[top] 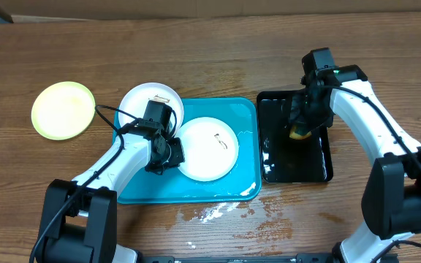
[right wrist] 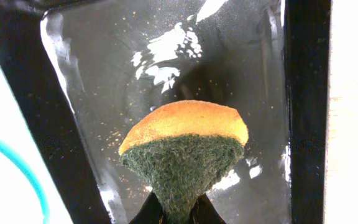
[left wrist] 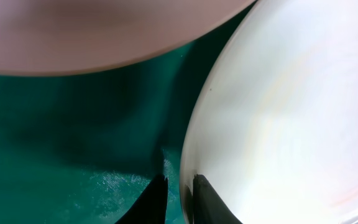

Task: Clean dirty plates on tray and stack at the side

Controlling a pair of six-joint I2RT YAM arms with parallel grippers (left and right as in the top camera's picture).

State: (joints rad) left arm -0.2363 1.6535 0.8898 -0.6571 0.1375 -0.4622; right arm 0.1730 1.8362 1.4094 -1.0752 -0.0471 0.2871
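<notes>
Left gripper point(left wrist: 179, 180), fingers narrowly apart astride the left rim of the round white plate point(top: 209, 148), which extends rightward from it inside the turquoise rectangular plastic tray point(top: 243, 183), pinch not discernible; right gripper point(right wrist: 174, 213), farther away, clamped on a yellow-and-green sponge point(right wrist: 182, 149).

Part of rear white plate point(top: 139, 101) under left arm point(top: 115, 162), right pincer point(right wrist: 174, 214) tips behind sponge point(right wrist: 182, 155)
</notes>
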